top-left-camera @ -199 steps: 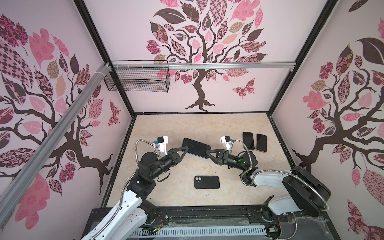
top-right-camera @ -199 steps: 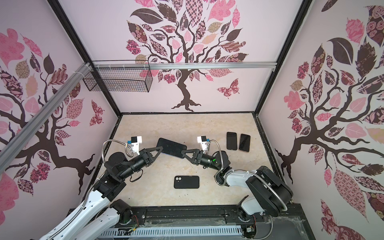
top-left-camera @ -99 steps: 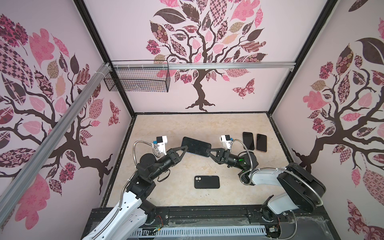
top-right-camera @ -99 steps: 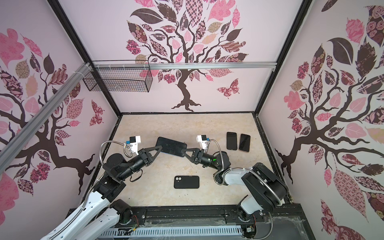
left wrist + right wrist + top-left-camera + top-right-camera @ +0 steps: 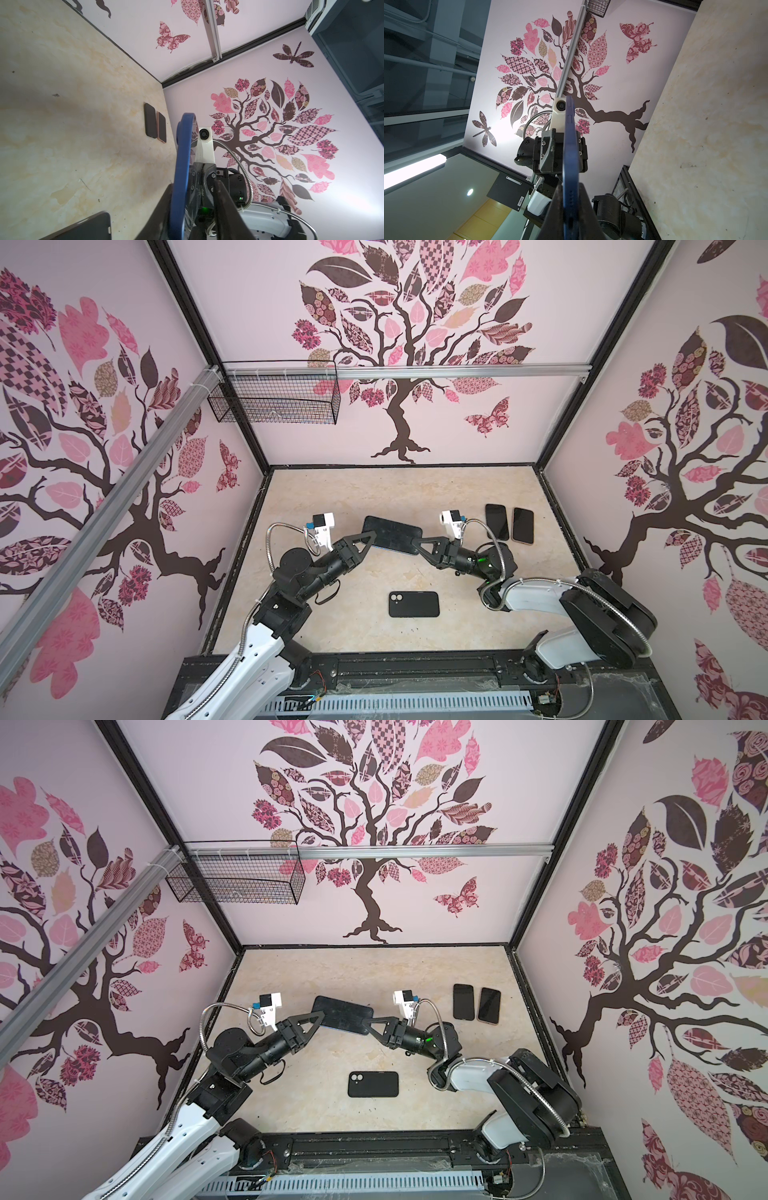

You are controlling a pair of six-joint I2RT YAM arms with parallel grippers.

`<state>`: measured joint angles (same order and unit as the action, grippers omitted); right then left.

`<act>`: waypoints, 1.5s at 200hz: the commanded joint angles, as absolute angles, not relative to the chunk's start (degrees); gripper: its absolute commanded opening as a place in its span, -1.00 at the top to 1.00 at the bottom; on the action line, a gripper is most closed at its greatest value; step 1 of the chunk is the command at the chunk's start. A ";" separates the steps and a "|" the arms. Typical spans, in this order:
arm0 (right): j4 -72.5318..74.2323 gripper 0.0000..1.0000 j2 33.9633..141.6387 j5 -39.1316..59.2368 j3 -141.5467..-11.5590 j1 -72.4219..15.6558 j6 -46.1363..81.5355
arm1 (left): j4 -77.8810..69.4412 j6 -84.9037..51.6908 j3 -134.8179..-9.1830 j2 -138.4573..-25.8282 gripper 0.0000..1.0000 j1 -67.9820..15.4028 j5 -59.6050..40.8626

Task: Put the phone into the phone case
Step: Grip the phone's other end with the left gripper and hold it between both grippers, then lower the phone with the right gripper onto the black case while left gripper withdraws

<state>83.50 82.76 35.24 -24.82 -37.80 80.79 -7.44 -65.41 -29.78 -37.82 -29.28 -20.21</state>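
Barely anything's moved since a second ago: the slim dark-blue phone (image 5: 390, 536) hangs in the same spot above the beige marble-look table (image 5: 374, 489), but the right gripper (image 5: 417, 542) has pinched shut on its end. The left gripper (image 5: 371, 536) looks slackened, with a gap beside the phone. Handover, I reckon. Nearer the robot, the matte black phone case (image 5: 414, 604) lies flat, well apart. No readable branding anywhere.

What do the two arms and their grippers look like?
The left arm and right arm have white links and black joints. The left gripper and right gripper are black and triangular. Each wrist carries a white camera with a ribbed silver cable.
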 commanded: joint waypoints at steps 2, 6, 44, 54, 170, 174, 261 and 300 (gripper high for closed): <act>80.99 0.94 78.48 34.21 -27.10 -37.97 78.51 | -3.97 -62.16 -30.17 -36.57 0.15 -29.18 -20.43; 79.92 0.95 78.04 34.20 -27.31 -37.89 78.07 | -2.94 -61.57 -30.37 -36.48 0.09 -29.20 -20.46; 70.35 0.98 73.42 33.90 -28.43 -36.93 73.94 | 8.24 -56.08 -32.90 -35.75 -0.39 -29.16 -17.62; 67.39 0.98 72.19 34.17 -29.10 -36.86 72.58 | 10.71 -54.85 -33.21 -35.52 -0.45 -29.19 -16.81; -1.87 1.00 58.94 18.96 -44.43 -36.79 43.51 | 23.70 -48.20 -30.00 -34.49 -0.56 -29.20 -17.69; -2.71 1.00 58.75 18.68 -44.55 -36.82 43.20 | 24.11 -48.00 -29.93 -34.45 -0.56 -29.22 -17.67; -19.73 1.00 56.15 20.06 -44.08 -36.82 36.65 | 29.47 -45.71 -27.56 -37.09 -0.61 -30.37 -16.83; -21.10 1.00 54.11 24.23 -40.45 -36.82 36.96 | 30.86 -45.79 -27.16 -41.98 -0.61 -36.09 -12.09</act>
